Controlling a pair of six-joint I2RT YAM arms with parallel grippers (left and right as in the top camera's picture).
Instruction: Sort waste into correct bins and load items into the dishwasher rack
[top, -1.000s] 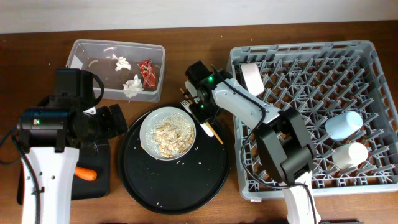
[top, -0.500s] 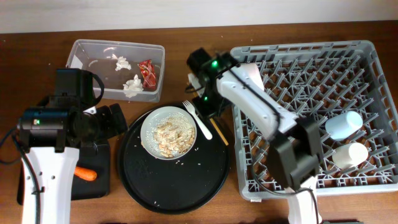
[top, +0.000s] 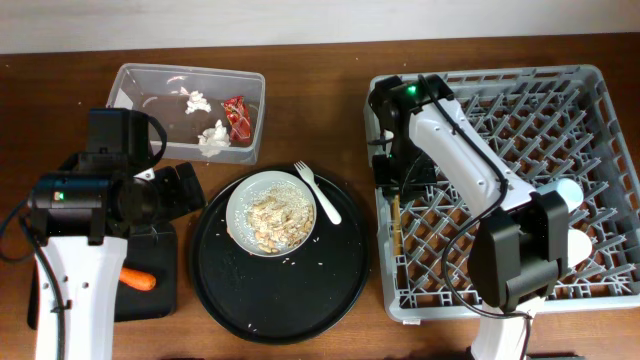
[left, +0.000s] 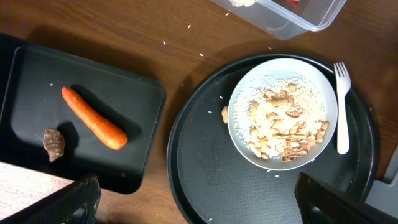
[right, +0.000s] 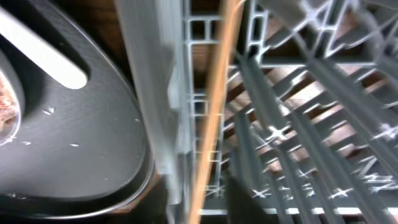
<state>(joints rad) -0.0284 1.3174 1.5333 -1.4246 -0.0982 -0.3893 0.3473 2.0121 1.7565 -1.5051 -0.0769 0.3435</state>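
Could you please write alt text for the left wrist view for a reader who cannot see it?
A pale bowl of beige scraps sits on a round black tray, a white fork beside it. At left, a shallow black tray holds a carrot and a brown lump.

A dark brown wooden bench carries four things. At the back left sits a clear plastic tub. At the front left lies a shallow black tray. A round black tray fills the middle, just beside the shallow one. A large grey dishwasher rack covers the right side. A few loose rice grains dot the bare wood near the tub.
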